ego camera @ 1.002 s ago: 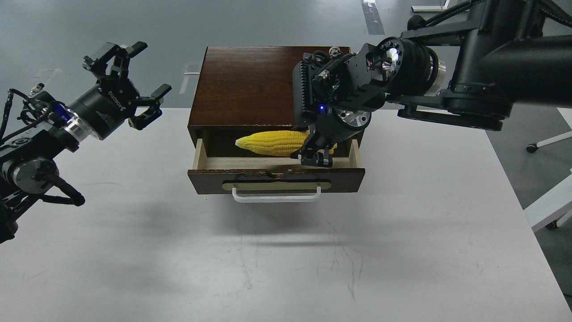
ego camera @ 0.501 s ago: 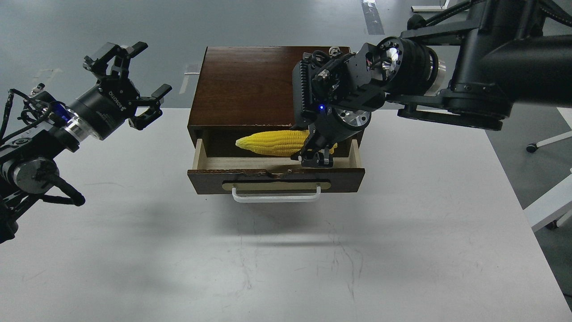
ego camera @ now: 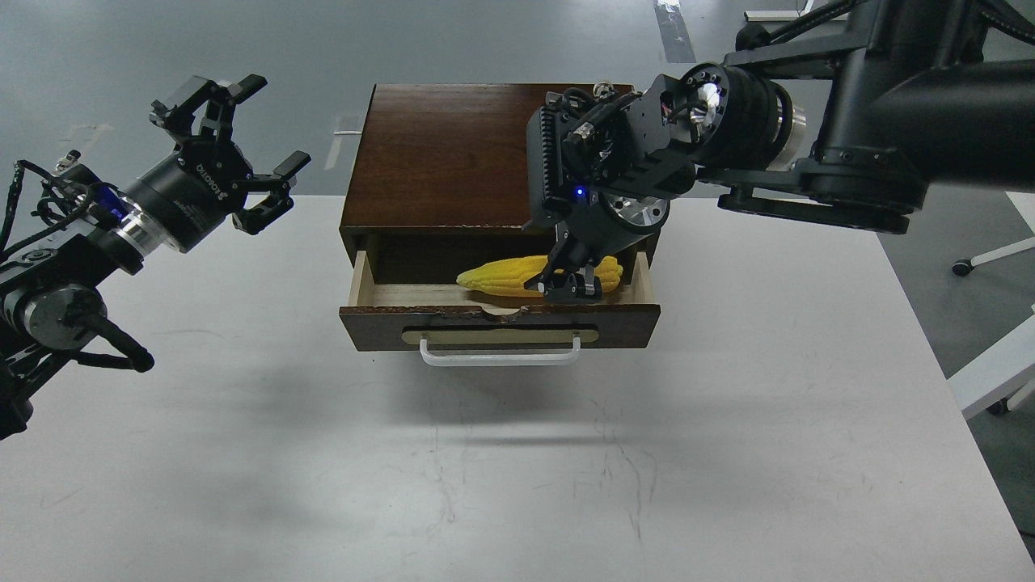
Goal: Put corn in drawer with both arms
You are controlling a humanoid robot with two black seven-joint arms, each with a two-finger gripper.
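Observation:
The yellow corn (ego camera: 501, 276) lies on its side inside the open drawer (ego camera: 380, 327), tip pointing left, on the pale wood floor. My right gripper (ego camera: 570, 283) hangs over the corn's right half, its dark fingers spread around the cob and no longer lifting it; it hides part of the cob. The drawer is pulled out of the dark wooden box (ego camera: 445, 153), with its white bar handle (ego camera: 500, 353) facing me. My left gripper (ego camera: 234, 149) is open and empty, held in the air well left of the box.
The box stands at the far middle of the white table (ego camera: 517, 469). White chair or furniture legs (ego camera: 999, 372) stand off the table's right edge. Grey floor lies beyond the table.
The corn has dropped from the right gripper's raised hold down into the drawer and shifted right. The right gripper has barely moved. The left arm has not moved.

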